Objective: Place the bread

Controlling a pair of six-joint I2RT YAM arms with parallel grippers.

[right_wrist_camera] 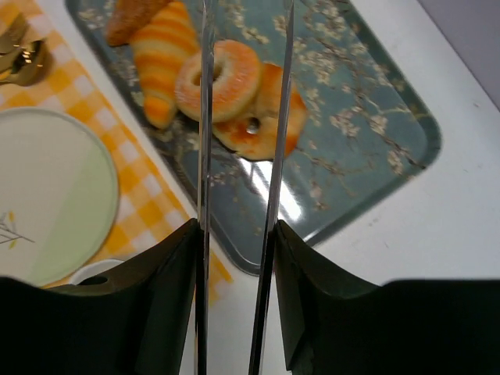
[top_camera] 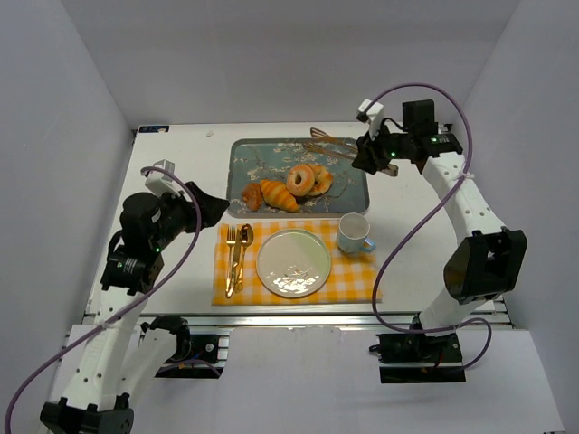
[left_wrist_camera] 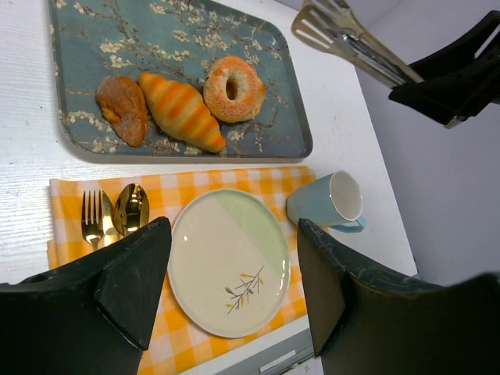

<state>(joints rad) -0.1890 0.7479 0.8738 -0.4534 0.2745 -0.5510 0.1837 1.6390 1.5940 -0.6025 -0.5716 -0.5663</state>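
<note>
The bread (top_camera: 298, 179) is a pale tan ring with a centre hole. It lies on the blue floral tray (top_camera: 348, 192) and leans on a darker golden round bread (top_camera: 322, 178). It also shows in the right wrist view (right_wrist_camera: 217, 76) and the left wrist view (left_wrist_camera: 232, 87). My right gripper (top_camera: 366, 156) (right_wrist_camera: 237, 230) holds metal tongs (top_camera: 330, 145) (right_wrist_camera: 205, 141), whose two arms stand apart above the bread. My left gripper (top_camera: 215, 206) (left_wrist_camera: 233, 230) is open and empty, left of the tray. The white plate (top_camera: 293, 262) (left_wrist_camera: 230, 262) (right_wrist_camera: 47, 195) is bare.
An orange croissant (top_camera: 279, 195) and a small brown bread (top_camera: 252, 195) lie on the tray's left part. The plate sits on a yellow checked cloth (top_camera: 353, 276) with a gold fork (top_camera: 230, 258) and spoon (top_camera: 244, 244). A blue cup (top_camera: 355, 233) stands right of the plate.
</note>
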